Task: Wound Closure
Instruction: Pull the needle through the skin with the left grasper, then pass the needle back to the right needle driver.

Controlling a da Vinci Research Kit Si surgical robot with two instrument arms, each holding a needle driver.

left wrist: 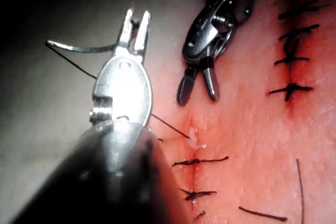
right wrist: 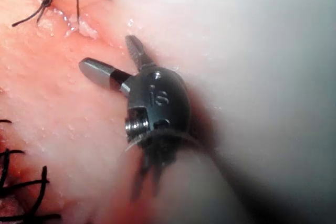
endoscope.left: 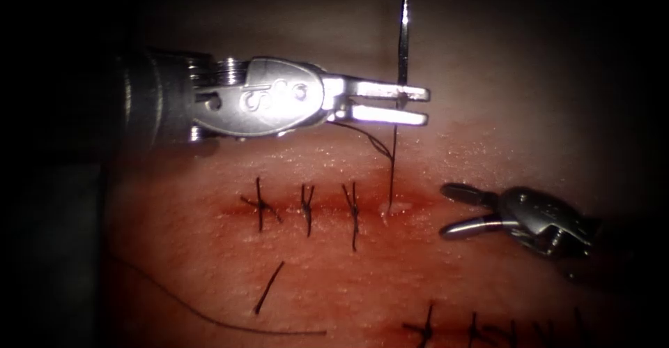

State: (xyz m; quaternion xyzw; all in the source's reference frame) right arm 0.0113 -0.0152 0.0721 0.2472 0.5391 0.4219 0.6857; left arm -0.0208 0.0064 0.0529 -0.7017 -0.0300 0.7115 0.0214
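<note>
Left gripper [endoscope.left: 408, 104] is above the cut [endoscope.left: 313, 208], raised off the tissue [endoscope.left: 488, 299]. Its jaws are closed on the needle [endoscope.left: 403, 34], gripping it near the lower end of the visible part; the needle stands nearly upright above the jaws and is clear of the tissue. In the left wrist view the needle [left wrist: 79, 49] lies across the same gripper [left wrist: 134, 24] and sticks out to one side.

Thread [endoscope.left: 391, 167] runs straight down from the jaws to the right end of the cut, where it enters the tissue at a small pale spot. A slack loop of it hangs just left of that line.

Right gripper [endoscope.left: 453, 212] sits low by the tissue, just right of the cut's right end. Jaws are spread apart and hold nothing. The right wrist view shows both of its fingers [right wrist: 97, 71] parted over bare tissue, near the thread's entry point but apart from it.

Surroundings: three finished stitches [endoscope.left: 306, 208] cross the cut left of the thread. A short cut end of thread [endoscope.left: 268, 289] lies loose below them, and a long loose strand [endoscope.left: 209, 316] curves along the lower left. A second row of stitches [endoscope.left: 474, 330] runs at the lower edge. Red fluid [endoscope.left: 376, 233] stains the tissue around the cut.

Open room: bare pale tissue above the cut, behind the needle.
</note>
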